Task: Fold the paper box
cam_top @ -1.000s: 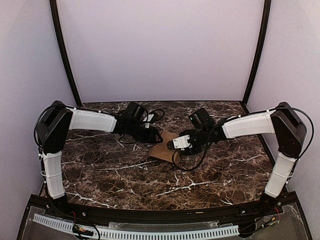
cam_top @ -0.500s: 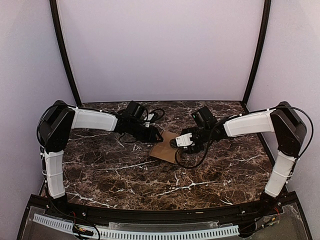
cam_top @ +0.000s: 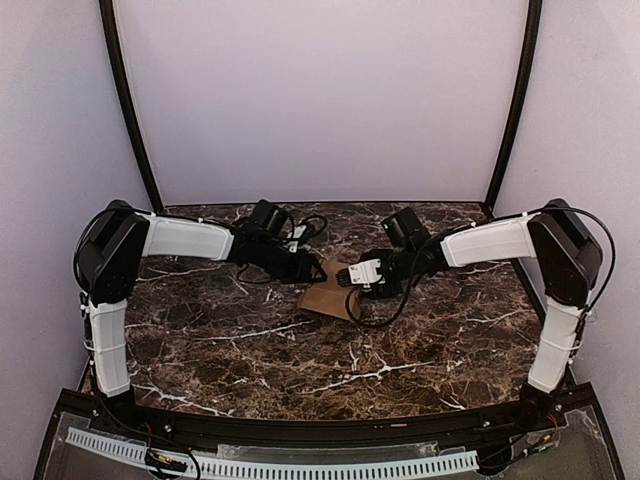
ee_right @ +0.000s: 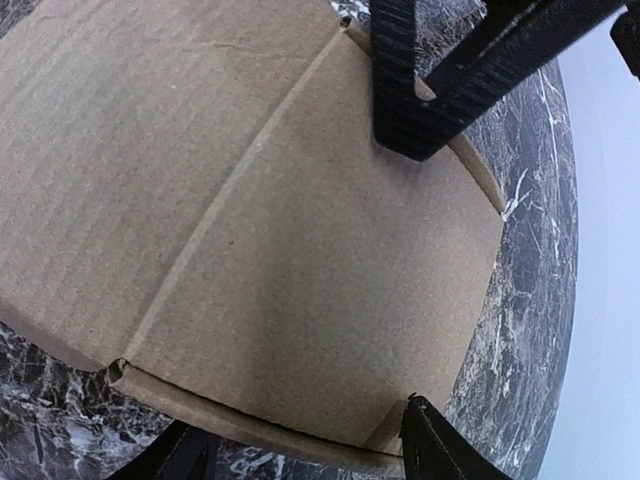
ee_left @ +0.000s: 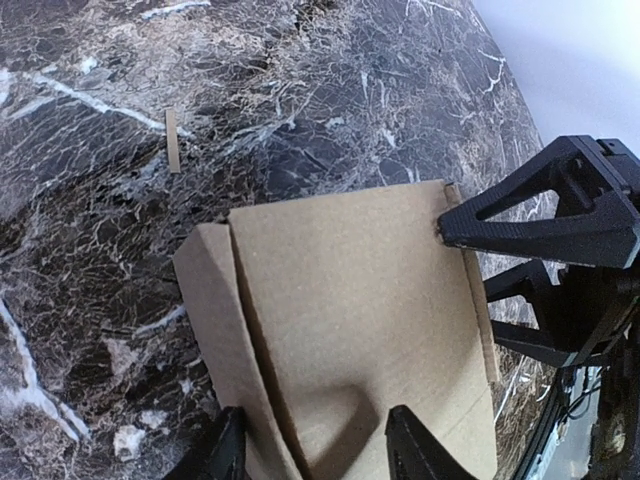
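Observation:
The paper box (cam_top: 330, 297) is a flat brown cardboard sheet with creased flaps, lying on the marble table between the two arms. In the left wrist view the paper box (ee_left: 350, 300) runs under my left gripper (ee_left: 318, 415), whose jaws stand apart astride a raised flap fold. In the right wrist view the paper box (ee_right: 250, 200) fills the frame. Its near edge lies between the wide-apart jaws of my right gripper (ee_right: 300, 420). Each gripper's fingertip touches the sheet's far edge as seen from the other wrist. From above, the left gripper (cam_top: 318, 270) and right gripper (cam_top: 350, 275) meet over the sheet.
A small loose cardboard strip (ee_left: 172, 140) lies on the dark marble table (cam_top: 230, 340) beyond the sheet. Cables (cam_top: 312, 232) trail behind the left wrist. Lilac walls close in the back and both sides.
My right gripper has shifted a little toward the back of the table, and the sheet has moved slightly with it. The left gripper stays at the sheet's left edge.

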### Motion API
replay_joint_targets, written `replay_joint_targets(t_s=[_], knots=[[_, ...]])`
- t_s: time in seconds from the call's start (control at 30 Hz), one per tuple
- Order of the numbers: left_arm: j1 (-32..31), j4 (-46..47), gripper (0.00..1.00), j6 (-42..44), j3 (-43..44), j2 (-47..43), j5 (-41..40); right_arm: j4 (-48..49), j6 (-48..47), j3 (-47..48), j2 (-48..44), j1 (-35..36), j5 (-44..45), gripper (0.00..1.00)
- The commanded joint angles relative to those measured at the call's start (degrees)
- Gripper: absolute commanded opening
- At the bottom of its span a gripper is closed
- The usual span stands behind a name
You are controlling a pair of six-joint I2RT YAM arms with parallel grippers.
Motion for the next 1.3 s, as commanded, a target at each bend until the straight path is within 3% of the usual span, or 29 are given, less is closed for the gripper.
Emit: replay_joint_targets(t_s=[0.0,0.27,0.63,1.03,1.1,1.27], knots=[[0.3,2.2,0.51,-0.2,0.0,-4.9,0.3,-6.6,4.9,4.6,4.5,-4.3,-8.2,0.62],[1.8,4.0,0.54,-1.7,1.9,-5.5,-1.4,-21.0,12.6,21.8,14.9,-10.9,-21.1,0.61],[5.4,29.3,0.61,-10.1,-8.4,-13.8,-2.1,-31.2,18.6,36.6,22.9,-17.0,-33.1,0.61],[6.3,24.3,0.61,-5.8,-7.8,-12.5,-6.4,-34.3,21.6,42.1,26.0,-17.5,-37.6,0.61],[6.4,20.8,0.61,-3.9,-8.6,-13.5,-9.7,-34.4,19.9,39.8,22.8,-17.5,-37.0,0.62],[6.3,13.1,0.61,-0.3,-6.4,-10.3,-9.4,-26.1,14.3,26.8,10.4,-15.9,-30.4,0.63]])
